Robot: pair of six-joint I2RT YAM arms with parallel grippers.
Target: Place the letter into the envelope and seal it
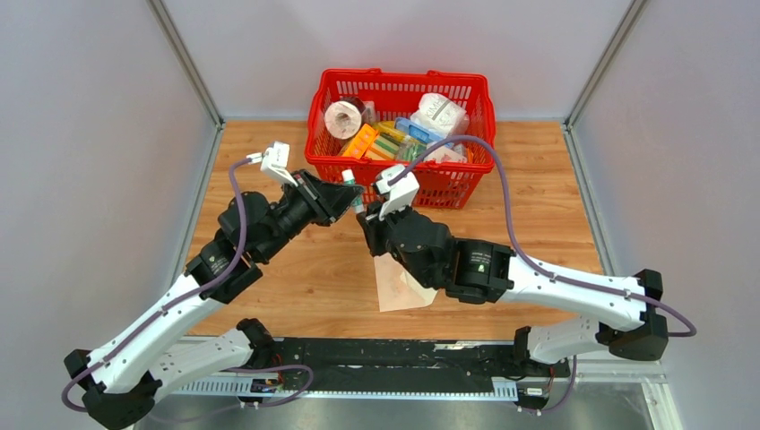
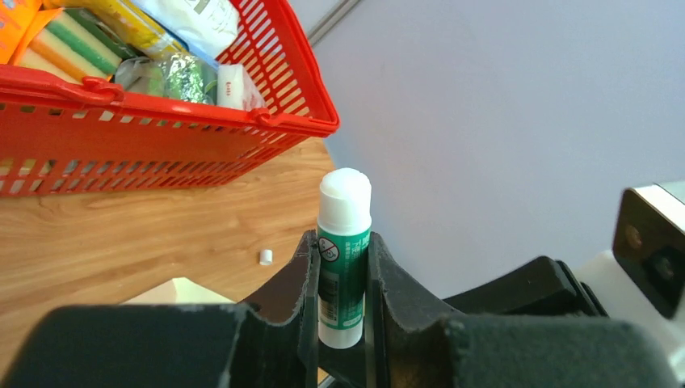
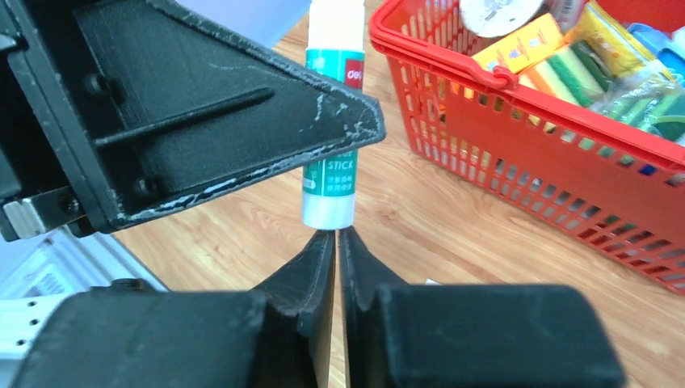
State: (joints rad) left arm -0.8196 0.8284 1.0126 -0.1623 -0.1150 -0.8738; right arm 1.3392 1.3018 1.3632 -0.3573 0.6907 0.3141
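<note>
My left gripper [image 1: 345, 199] [image 2: 342, 242] is shut on a green-and-white glue stick [image 1: 349, 182] [image 2: 343, 267] and holds it upright above the table, its white tip bare. My right gripper [image 1: 366, 220] [image 3: 335, 236] is shut and empty, its tips right under the base of the glue stick [image 3: 329, 190]. The tan envelope [image 1: 401, 288] lies flat on the table, partly hidden under my right arm. The letter does not show as a separate sheet. A pale paper corner [image 2: 174, 291] shows in the left wrist view; I cannot tell which sheet it is.
A red basket [image 1: 399, 76] [image 2: 161, 113] [image 3: 501, 81] full of sponges, rolls and packets stands at the back, close behind both grippers. A small white cap [image 2: 266, 257] lies on the wooden table near it. Grey walls close in the sides.
</note>
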